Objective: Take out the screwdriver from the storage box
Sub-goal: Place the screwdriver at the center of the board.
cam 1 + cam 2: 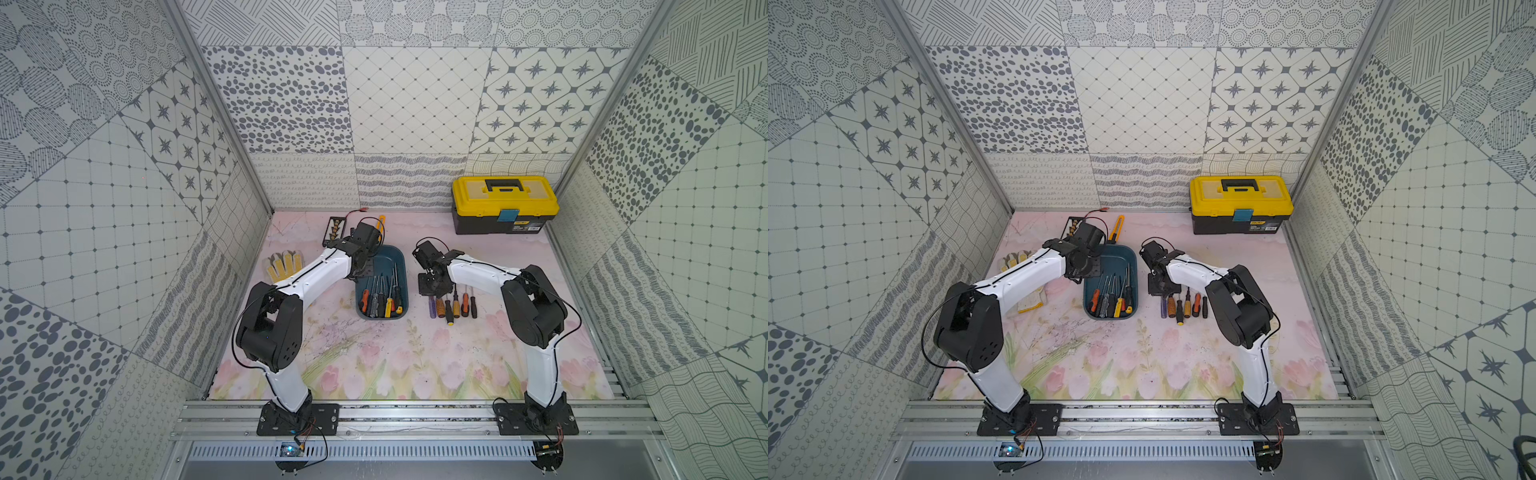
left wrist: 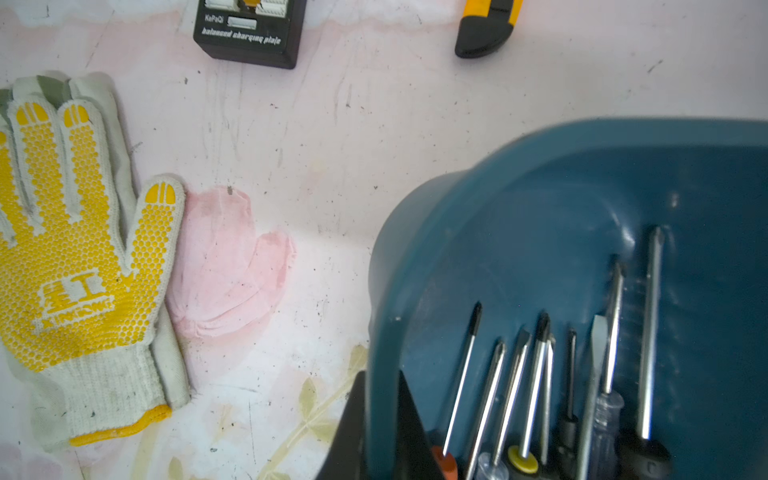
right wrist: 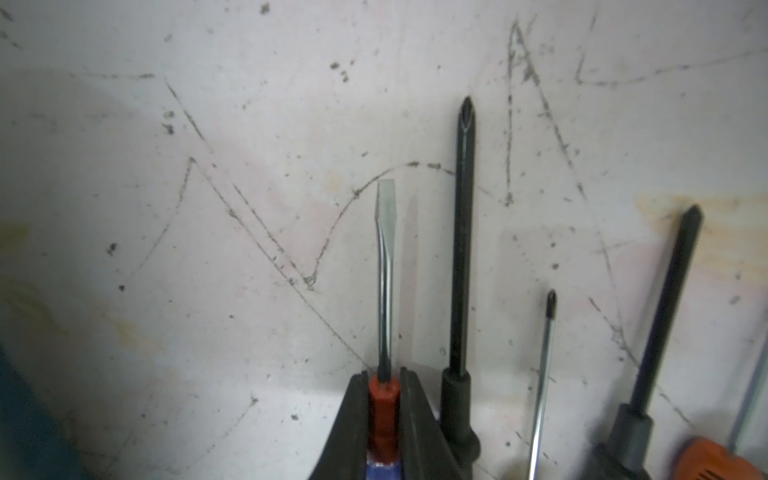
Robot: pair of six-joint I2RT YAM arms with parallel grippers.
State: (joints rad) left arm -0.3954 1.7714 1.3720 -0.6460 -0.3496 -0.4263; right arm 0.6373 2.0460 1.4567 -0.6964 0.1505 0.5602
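Right pincer (image 3: 384, 415) is clamped on a flat-blade screwdriver (image 3: 385, 266) with a red collar, a blue band below it and a bright steel shaft ending in a flat tip, held low over the scuffed surface (image 3: 208, 166) beside a row of screwdrivers (image 1: 455, 306) already laid out. Left pincer (image 2: 380, 424) grips the rim of the storage box (image 2: 540, 208), one finger on each side of the wall. It is a shallow teal-blue bin with rounded corners, lying between the two arms in both top views, with several screwdrivers (image 2: 540, 374) side by side inside.
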